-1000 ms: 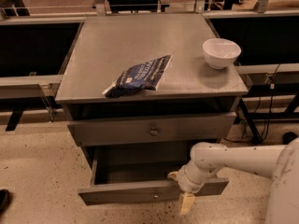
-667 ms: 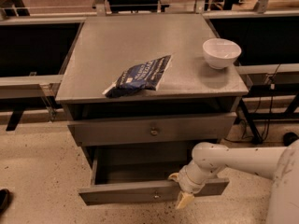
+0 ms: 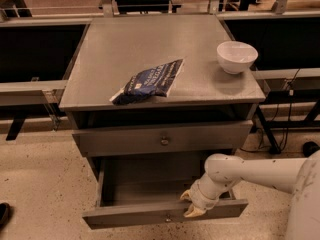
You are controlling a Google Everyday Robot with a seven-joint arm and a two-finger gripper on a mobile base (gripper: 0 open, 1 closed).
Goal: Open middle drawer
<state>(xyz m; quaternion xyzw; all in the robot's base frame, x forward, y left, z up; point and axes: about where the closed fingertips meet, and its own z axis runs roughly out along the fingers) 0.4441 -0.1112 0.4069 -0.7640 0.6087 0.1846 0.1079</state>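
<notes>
So the cabinet is all flat matte grey metal, boxy, with a smooth worktop [image 3: 125,49] carrying a crinkly dark blue snack bag [image 3: 150,80] near the front edge. A round glossy white bowl [image 3: 236,56] sits at the right. Under it there's a closed grey drawer front [image 3: 125,140] with a small round metal knob [image 3: 164,140].

The middle drawer [image 3: 130,217] is the one below that. It's pulled well out, so you're looking down into its shallow grey box.

The floor [image 3: 40,184] is pale speckled stuff, and there are dark shelving bays on both sides.

Your white arm [image 3: 260,171] comes in low from the right and bends down at the wrist. The tool [image 3: 190,204] sits right at the top edge of that drawer's front, right of centre. It's partly open, but I can't tell whether it's got hold of anything.
</notes>
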